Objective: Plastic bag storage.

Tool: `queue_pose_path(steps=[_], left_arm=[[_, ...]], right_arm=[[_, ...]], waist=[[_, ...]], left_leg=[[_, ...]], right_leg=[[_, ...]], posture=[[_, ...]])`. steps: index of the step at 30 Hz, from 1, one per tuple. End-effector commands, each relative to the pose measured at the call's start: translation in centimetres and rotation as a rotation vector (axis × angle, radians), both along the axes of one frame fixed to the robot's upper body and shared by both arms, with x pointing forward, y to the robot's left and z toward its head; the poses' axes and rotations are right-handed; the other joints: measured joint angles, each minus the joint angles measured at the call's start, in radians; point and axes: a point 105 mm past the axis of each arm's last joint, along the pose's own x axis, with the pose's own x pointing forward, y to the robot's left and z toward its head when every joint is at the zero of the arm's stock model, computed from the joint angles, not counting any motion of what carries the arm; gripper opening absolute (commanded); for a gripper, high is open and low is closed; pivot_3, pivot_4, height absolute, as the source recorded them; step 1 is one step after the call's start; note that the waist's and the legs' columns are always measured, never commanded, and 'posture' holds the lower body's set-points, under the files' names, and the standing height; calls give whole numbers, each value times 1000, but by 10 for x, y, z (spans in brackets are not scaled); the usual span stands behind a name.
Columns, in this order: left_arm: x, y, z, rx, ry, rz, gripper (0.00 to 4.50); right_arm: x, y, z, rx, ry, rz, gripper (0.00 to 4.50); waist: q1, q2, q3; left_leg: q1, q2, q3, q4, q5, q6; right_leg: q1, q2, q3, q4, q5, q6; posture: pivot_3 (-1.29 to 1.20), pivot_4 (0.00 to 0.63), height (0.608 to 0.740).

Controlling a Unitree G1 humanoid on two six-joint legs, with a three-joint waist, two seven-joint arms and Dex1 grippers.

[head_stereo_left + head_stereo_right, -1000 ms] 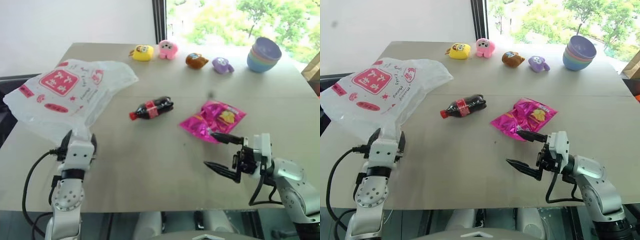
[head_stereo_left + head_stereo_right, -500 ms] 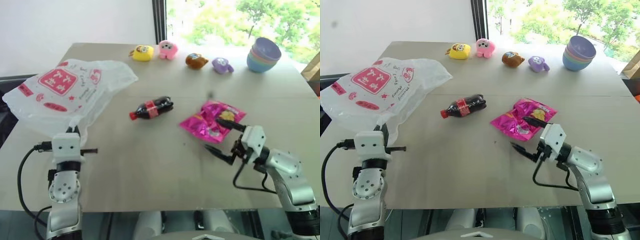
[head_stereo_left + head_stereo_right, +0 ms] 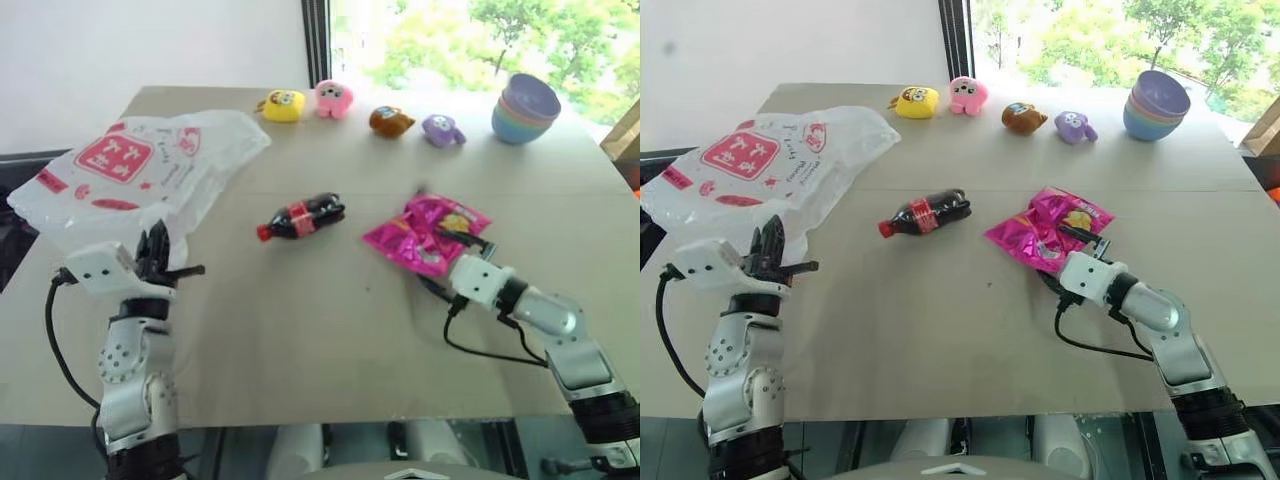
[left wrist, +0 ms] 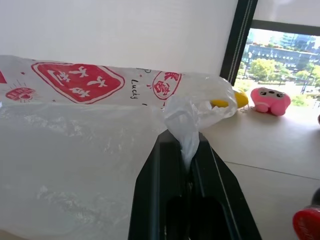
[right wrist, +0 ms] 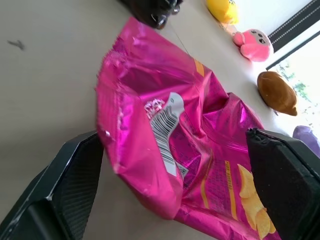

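White plastic bag [image 4: 80,150] pinched by left gripper [image 4: 189,165].
Right gripper [image 5: 175,185] spreads wide around magenta snack packet [image 5: 185,140].

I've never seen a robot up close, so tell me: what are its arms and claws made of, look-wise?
Both arms are silvery-grey rounded segments with screw-studded joints. Each ends in a white boxy wrist block carrying a claw of two black, tapered fingers: the left claw, the right claw. Loose black cables loop beside each forearm.
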Motion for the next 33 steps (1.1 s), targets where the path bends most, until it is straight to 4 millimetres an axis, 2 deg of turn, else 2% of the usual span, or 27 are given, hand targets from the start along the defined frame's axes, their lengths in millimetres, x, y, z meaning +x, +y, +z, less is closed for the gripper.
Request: queue_pose_path(steps=[1, 6, 10, 14, 18, 24, 25, 27, 29, 31, 33], left_arm=[[-10, 2, 22, -67, -112, -48, 132], [-16, -16, 26, -95, -131, -219, 132], [-22, -24, 25, -138, -134, -309, 132], [-29, -28, 26, -154, -136, -371, 132], [-40, -30, 26, -157, -128, -448, 0], [-54, -31, 32, -171, -149, -515, 0], [-56, -30, 33, -189, -159, -518, 0], [-59, -28, 35, -232, -188, -514, 0], [-64, -25, 36, -278, -215, -504, 0], [-69, -23, 36, -333, -248, -494, 0], [-71, -22, 35, -369, -269, -481, 0]], right_arm=[[4, -6, 8, -40, -79, -1, 4500], [23, -17, 8, -85, -164, -85, 4500], [33, -25, 1, -110, -163, -120, 4500], [39, -24, 2, -150, -193, -92, 4500], [41, -20, 3, -201, -223, -43, 3244], [46, -17, 11, -209, -247, -4, 226], [47, -15, 16, -183, -248, -3, 38], [51, -10, 29, -110, -253, 4, 38], [56, -3, 52, -24, -287, 5, 38], [52, 25, 76, -32, -358, 133, 38], [45, 47, 86, -78, -399, 256, 38]], waist=[[0, 0, 0], [-3, 0, 0], [-3, 0, 0], [-3, 0, 0], [-4, 0, 0], [-2, 0, 0], [-3, 0, 0], [-4, 0, 0], [-8, 1, 0], [-12, 2, 1], [-14, 2, 1]], left_leg=[[0, 0, 0, 0, 0, 0], [1, 0, 2, 0, 0, 0], [1, 0, 2, 0, 0, 0], [1, 0, 2, 0, 0, 0], [2, 0, 3, 0, 0, 0], [1, 0, 2, 0, 0, 0], [1, 0, 2, 0, 0, 0], [2, 0, 3, 0, 0, 0], [2, 1, 3, 0, 0, 0], [2, 1, 3, 0, 0, 0], [2, 1, 3, 0, 0, 0]], right_leg=[[0, 0, 0, 0, 0, 0], [0, 1, 2, 0, 0, 0], [0, 2, 3, 0, 0, 0], [0, 2, 3, 0, 0, 0], [0, 2, 5, 0, 0, 0], [0, 2, 4, 0, 0, 0], [0, 2, 4, 0, 0, -1], [0, 2, 5, 0, 0, -1], [0, 2, 6, 0, 0, -1], [0, 3, 6, 0, 0, -1], [0, 3, 6, 0, 0, 0]], posture=[[0, 150, 740], [0, 150, 740], [0, 150, 740], [0, 150, 740], [0, 150, 740], [0, 150, 740], [0, 150, 740], [0, 150, 740], [0, 150, 740], [0, 150, 740], [0, 150, 740]])
